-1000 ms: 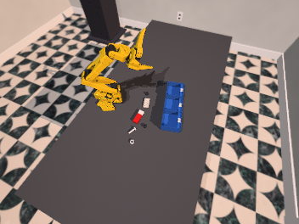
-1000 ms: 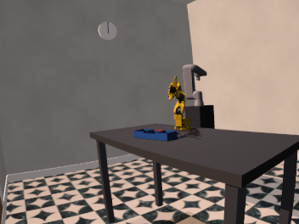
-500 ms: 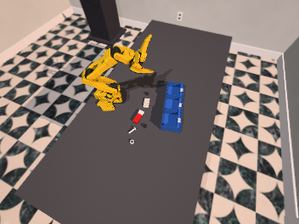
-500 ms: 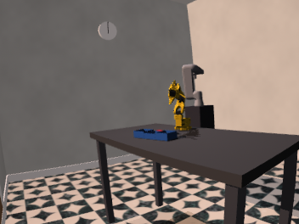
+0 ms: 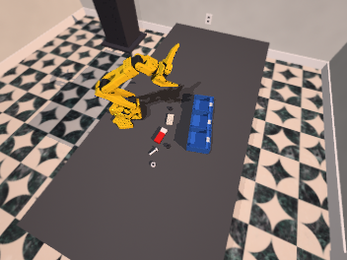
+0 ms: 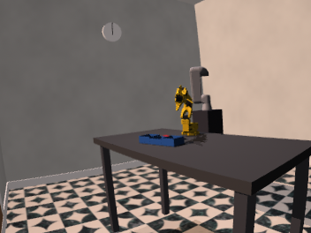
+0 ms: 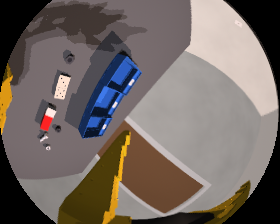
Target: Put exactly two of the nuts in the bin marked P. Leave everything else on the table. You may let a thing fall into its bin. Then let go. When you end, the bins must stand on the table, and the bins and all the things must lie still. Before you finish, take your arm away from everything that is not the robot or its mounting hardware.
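Observation:
My yellow arm stands at the table's left side, and its gripper is open and empty, raised above the table behind the small parts. It also shows in the side view. A blue bin with three compartments lies on the table; its labels are too small to read. Left of the bin lie a small dark nut, a second dark nut and a light nut. The wrist view shows the bin and the far dark nut well below the gripper.
A white block, a red and white block and a short bolt lie among the nuts. A dark pillar stands behind the arm. The table's right edge runs well beyond the bin.

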`<state>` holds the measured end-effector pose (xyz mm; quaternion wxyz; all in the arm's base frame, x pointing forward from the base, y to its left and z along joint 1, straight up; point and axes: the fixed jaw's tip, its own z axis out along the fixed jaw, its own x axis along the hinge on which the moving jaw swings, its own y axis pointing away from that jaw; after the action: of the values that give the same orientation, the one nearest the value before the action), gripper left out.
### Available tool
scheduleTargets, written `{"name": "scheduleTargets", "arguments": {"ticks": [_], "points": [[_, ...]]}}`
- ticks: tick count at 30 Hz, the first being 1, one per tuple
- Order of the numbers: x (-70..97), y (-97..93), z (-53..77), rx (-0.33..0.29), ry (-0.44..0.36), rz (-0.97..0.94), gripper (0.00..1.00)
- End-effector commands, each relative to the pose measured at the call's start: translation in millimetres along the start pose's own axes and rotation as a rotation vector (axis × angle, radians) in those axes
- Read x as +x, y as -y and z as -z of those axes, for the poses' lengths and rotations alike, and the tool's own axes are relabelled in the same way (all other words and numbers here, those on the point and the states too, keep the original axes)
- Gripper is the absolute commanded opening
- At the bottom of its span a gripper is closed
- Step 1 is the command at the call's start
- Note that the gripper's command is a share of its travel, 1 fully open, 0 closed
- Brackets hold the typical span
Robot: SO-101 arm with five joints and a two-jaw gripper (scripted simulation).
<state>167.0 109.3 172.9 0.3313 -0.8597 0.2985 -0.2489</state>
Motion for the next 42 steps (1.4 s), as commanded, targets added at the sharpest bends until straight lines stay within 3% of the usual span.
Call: {"name": "scheduleTargets", "arguments": {"ticks": [1, 11, 24, 26, 39, 42], "points": [[1.4, -1.0, 0.4, -0.006, -0.005, -0.03, 1.0], [6.7, -8.6, -1.4, -0.054, -0.025, -0.18, 1.0], [23.9, -35.7, -4.1, -0.207, -0.138, -0.726, 1.0], [23.9, -35.7, -4.1, -0.207, -0.138, -0.726, 1.0], [41.0, -68.1, -0.9, -0.341, -0.356, -1.408, 1.0], [42.3, -70.7, -0.3, -0.349, -0.379, -1.466, 1.0]]}}
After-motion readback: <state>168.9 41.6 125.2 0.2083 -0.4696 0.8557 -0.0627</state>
